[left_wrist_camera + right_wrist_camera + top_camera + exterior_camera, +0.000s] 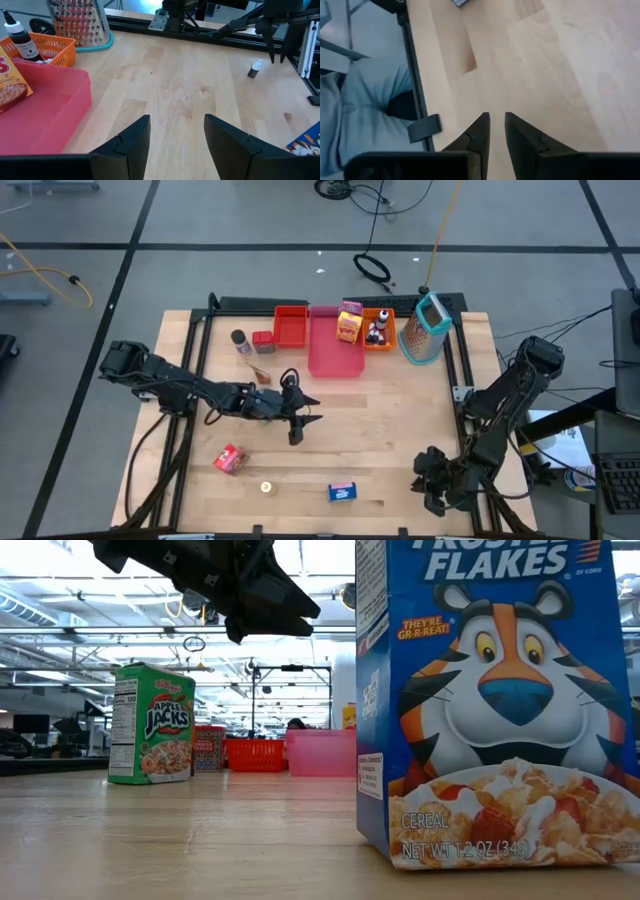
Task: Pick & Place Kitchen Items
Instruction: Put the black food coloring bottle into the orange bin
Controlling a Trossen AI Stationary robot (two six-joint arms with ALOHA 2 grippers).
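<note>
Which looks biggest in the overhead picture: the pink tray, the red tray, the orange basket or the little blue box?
1. Pink tray.
2. Red tray.
3. Orange basket, only slightly smaller than the red tray, so that order is unsure.
4. Blue box.

Wood surface (400, 440). At 12 o'clock edge, in a row: red tray (291, 326), pink tray (334, 348), orange tray (378, 328), then upright metal grater (424, 328) toward 1 o'clock. Black cable coil (372, 268) on floor beyond.
</note>
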